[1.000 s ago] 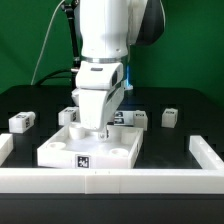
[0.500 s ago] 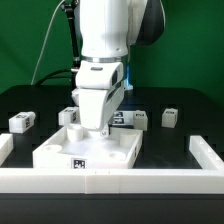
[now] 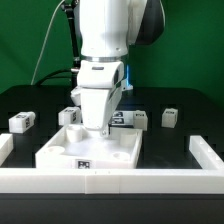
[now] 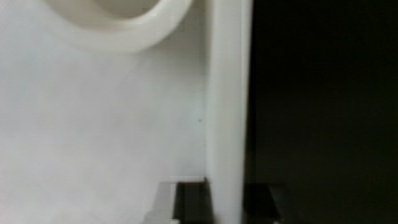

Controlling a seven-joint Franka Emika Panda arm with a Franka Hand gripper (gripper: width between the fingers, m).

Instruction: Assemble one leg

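Observation:
The large flat white square panel (image 3: pixel 60 150) with round corner sockets lies on the black table in the middle. My gripper (image 3: pixel 98 128) is down at its far part, with one finger visible inside the panel's far edge in the exterior view. In the wrist view the gripper (image 4: pixel 228 202) is shut on the panel's thin edge (image 4: pixel 228 120), with a dark finger on each side and a round socket (image 4: pixel 116 25) beside it. Small white legs with marker tags lie apart from it: one at the exterior view's left (image 3: pixel 22 122), one at the right (image 3: pixel 169 117), and one behind the panel (image 3: pixel 133 118).
A low white wall (image 3: pixel 110 182) runs along the front. Its side pieces stand at the exterior view's left (image 3: pixel 5 148) and right (image 3: pixel 206 152). Another small white block (image 3: pixel 68 115) sits just behind the panel's left corner.
The panel has shifted slightly under my gripper. Its front edge and tag swung a little left, then back, and now sit slightly lower. The legs have not moved.

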